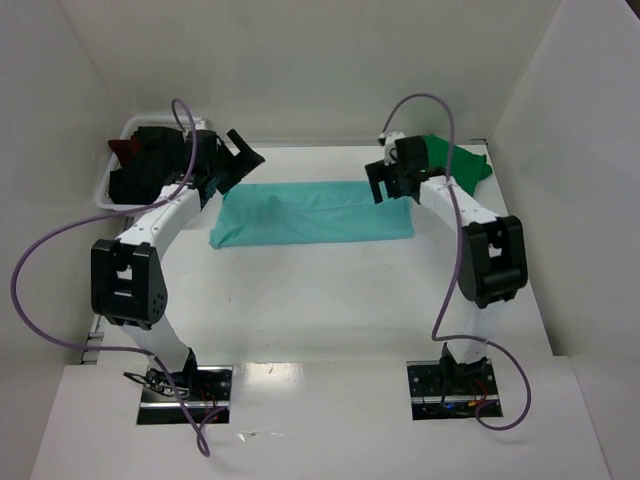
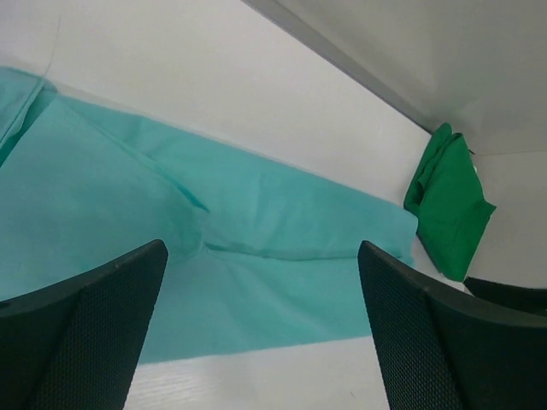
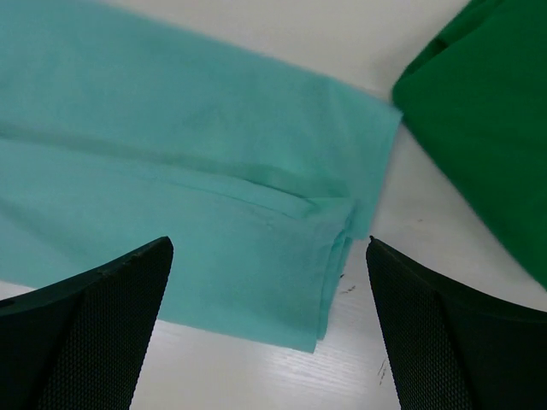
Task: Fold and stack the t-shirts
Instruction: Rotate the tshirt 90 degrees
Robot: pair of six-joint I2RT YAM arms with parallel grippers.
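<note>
I am hovering both open hands, left hand [image 2: 261, 337] and right hand [image 3: 269, 337], over the half-folded light teal cloth t-shirt [image 1: 315, 212], not yet stacked with the folded dark green cloth t-shirt [image 1: 462, 165].

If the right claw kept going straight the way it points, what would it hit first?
Most likely the teal t-shirt, near its folded right end, straight ahead of the right gripper; the green t-shirt lies off to one side.

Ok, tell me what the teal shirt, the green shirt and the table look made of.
Teal t-shirt: soft matte cloth, probably cotton; it creases and folds in layers. Green t-shirt: similar matte cloth, bunched softly. Table: white board, likely painted or laminated; faint grain, slight sheen.
</note>
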